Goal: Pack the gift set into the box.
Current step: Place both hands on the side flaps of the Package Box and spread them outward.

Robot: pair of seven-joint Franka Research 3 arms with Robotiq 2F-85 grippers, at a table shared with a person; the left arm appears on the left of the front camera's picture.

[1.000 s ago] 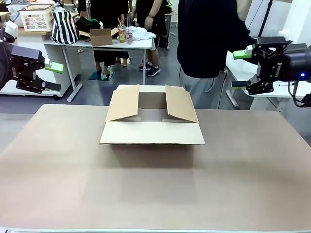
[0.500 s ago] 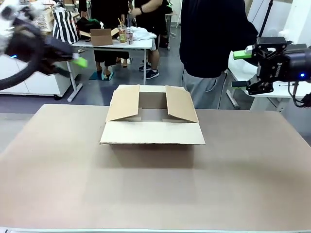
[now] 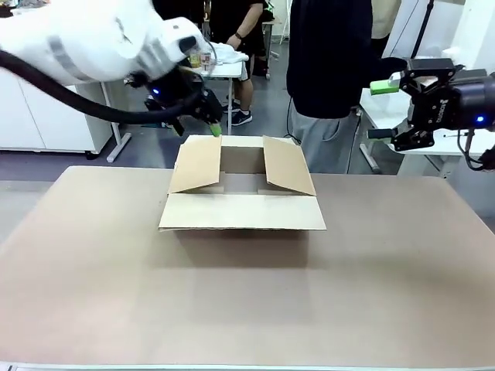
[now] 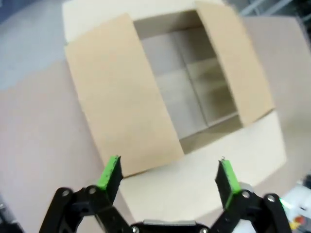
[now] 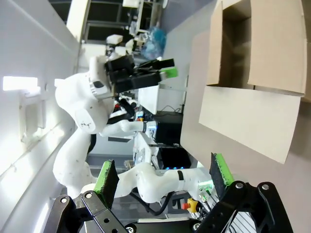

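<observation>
The main risk, as I judge it, is coming from the flaps. The box [image 3: 241,210] is sitting on the counter [image 3: 232,309] toward its far middle. Its near flap is lying folded out toward the robot, while the two side flaps are leaning in over the opening and leaving only a middle strip of the inside free. Anything lowered off-centre is likely to catch a flap edge. An empty carton this light is also likely to skid or twist across the counter under a nudge.

The left claw [image 3: 197,120] is hovering at the far left corner of the box, with one green pad just above the top edge of the left flap. A small drop could crush that flap inward. In the left wrist view the left claw [image 4: 168,170] is gaping wide and gripping nothing, and the box [image 4: 121,97] is lying directly below it.

The right claw [image 3: 380,110] is hanging well apart from the box, off its far right. It is spread wide and empty, beside a person [image 3: 332,54] standing at the counter's far edge. A sweep inward could brush that person.
</observation>
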